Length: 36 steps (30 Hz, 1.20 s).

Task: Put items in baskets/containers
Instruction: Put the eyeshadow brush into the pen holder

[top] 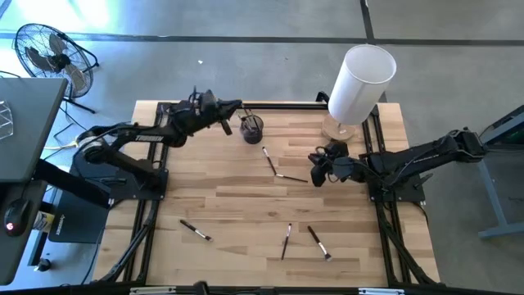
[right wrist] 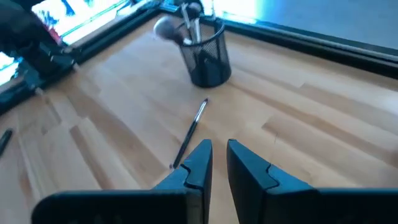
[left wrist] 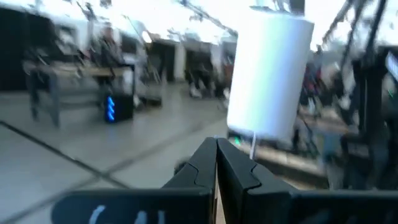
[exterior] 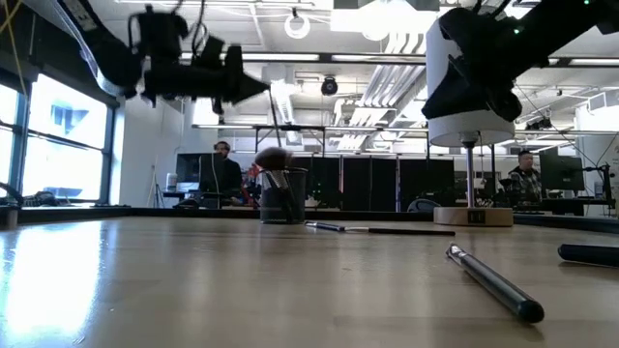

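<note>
five brushes (top: 273,162) lie outside the mesh cup (top: 252,129)

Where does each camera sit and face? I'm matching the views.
High: overhead, angled down; both arms, mesh cup.
Low: table height, level across; both arms overhead, cup.
Left wrist: left gripper shut, facing white cylinder.
Right wrist: right gripper barely open, facing cup.
Shared: cup, cylinder.

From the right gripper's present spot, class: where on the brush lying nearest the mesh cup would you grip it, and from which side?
Grip the brush mid-handle, from straight above. It lies flat on the table clear of the mesh cup, so fingers can straddle its thin shaft crosswise. The right gripper is barely open, high above and to the right of it.
</note>
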Each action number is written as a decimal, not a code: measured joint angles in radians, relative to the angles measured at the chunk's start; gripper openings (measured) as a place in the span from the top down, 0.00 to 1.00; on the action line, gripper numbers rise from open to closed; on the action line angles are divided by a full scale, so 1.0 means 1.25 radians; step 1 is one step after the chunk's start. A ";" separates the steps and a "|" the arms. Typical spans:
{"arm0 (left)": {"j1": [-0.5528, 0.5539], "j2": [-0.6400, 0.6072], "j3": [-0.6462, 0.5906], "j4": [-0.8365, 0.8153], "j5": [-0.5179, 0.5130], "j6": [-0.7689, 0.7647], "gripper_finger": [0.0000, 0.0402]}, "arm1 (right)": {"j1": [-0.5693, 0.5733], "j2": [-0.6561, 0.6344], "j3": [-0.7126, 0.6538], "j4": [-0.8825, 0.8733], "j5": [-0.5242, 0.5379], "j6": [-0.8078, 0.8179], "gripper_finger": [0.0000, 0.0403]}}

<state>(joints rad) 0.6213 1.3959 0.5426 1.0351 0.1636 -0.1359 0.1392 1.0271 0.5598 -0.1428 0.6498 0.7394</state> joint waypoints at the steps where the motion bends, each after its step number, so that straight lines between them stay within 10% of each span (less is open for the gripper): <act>1: 0.019 0.021 0.000 -0.009 0.036 0.000 1.00 | -0.010 0.000 0.000 0.007 -0.001 0.000 0.90; 12: 0.053 0.169 0.062 -0.015 0.155 0.002 0.96 | -0.087 0.000 0.000 0.040 -0.028 0.015 0.91; 31: 0.041 0.105 0.140 -0.213 0.254 0.119 0.62 | -0.165 0.000 0.000 0.041 -0.076 -0.027 0.97; 36: -0.041 0.002 0.168 -0.367 0.123 0.152 0.62 | -0.166 0.000 0.000 0.041 -0.155 -0.064 0.97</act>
<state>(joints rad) 0.5697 1.3979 0.7529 0.5769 0.3175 0.0536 -0.0681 1.0274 0.5598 -0.0917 0.4556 0.6591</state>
